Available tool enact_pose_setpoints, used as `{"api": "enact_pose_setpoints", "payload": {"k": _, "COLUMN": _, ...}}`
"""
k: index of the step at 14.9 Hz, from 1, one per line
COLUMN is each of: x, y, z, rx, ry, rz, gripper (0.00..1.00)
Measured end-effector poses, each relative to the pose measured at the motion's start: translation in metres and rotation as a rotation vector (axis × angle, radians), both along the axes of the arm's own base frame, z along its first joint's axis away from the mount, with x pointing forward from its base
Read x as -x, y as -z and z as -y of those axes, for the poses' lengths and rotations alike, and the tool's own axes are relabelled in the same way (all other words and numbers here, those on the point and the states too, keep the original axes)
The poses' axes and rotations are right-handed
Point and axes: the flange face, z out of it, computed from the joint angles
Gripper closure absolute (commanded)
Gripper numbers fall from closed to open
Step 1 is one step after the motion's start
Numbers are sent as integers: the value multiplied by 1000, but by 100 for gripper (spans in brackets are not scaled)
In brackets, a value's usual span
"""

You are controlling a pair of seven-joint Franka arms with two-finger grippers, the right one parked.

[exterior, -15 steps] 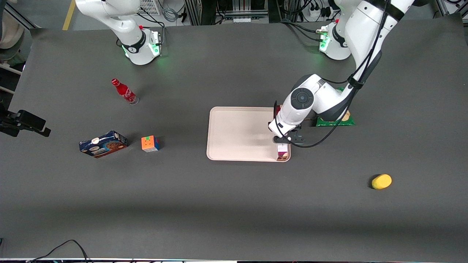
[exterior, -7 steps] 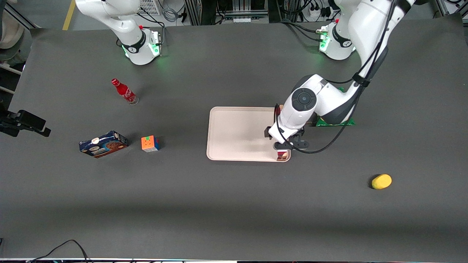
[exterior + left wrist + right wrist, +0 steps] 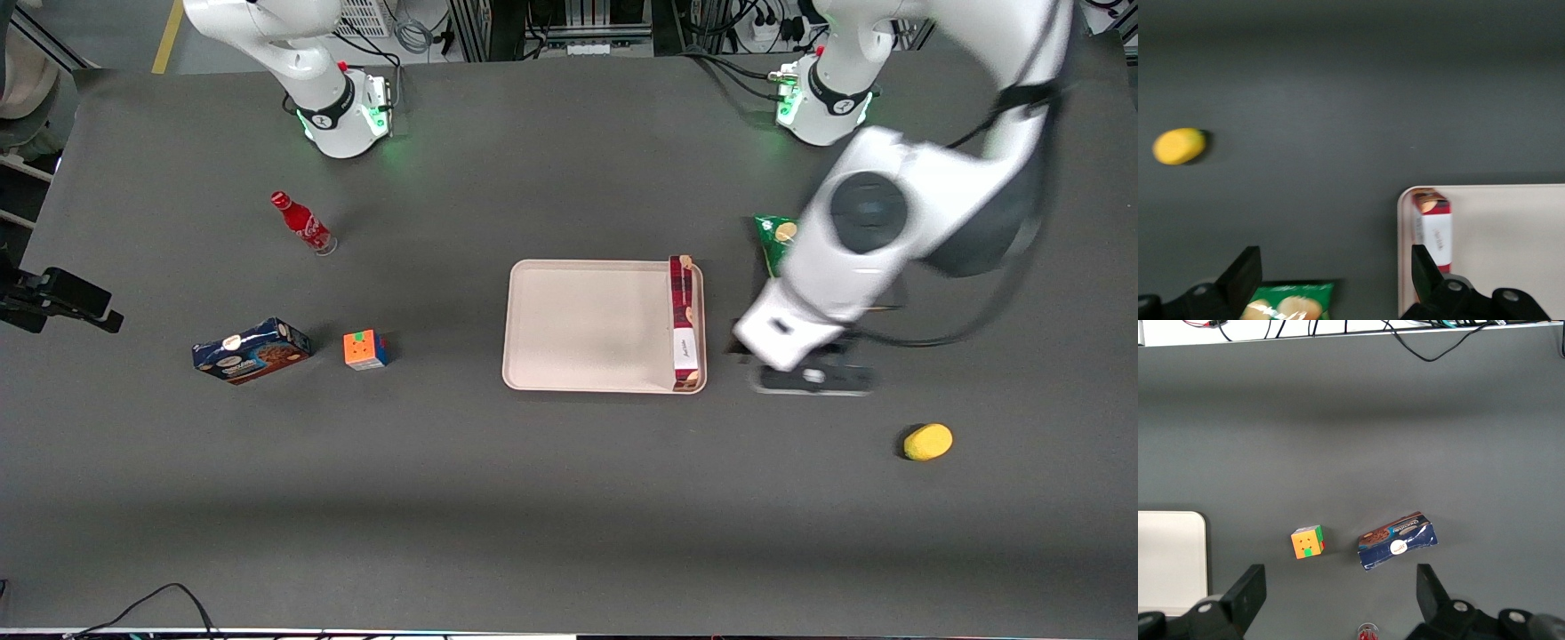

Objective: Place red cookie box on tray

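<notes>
The red cookie box [image 3: 684, 322] lies flat in the tray [image 3: 587, 325], along the rim at the working arm's end, its cookie-picture end nearest the front camera. It also shows in the left wrist view [image 3: 1435, 227], inside the tray's corner [image 3: 1406, 200]. My left gripper [image 3: 805, 378] is open and empty, raised above the bare table beside the tray toward the working arm's end. Its fingers [image 3: 1245, 273] stand wide apart, clear of the box.
A green chip bag [image 3: 773, 238] lies under the working arm; it shows in the left wrist view [image 3: 1295, 303]. A yellow lemon [image 3: 927, 442] sits nearer the front camera. A blue cookie box [image 3: 252, 350], a colour cube [image 3: 365, 349] and a red bottle [image 3: 302, 223] lie toward the parked arm's end.
My gripper has let go of the red cookie box, risen and swung off the tray toward the working arm's end. The box now lies uncovered in the tray.
</notes>
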Motion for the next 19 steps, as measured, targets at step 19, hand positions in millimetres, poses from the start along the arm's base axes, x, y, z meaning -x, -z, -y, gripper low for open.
{"api": "enact_pose_setpoints", "payload": {"k": 19, "x": 0, "y": -134, "z": -216, "rx": 16, "ry": 6, "rz": -79, "gripper": 0}}
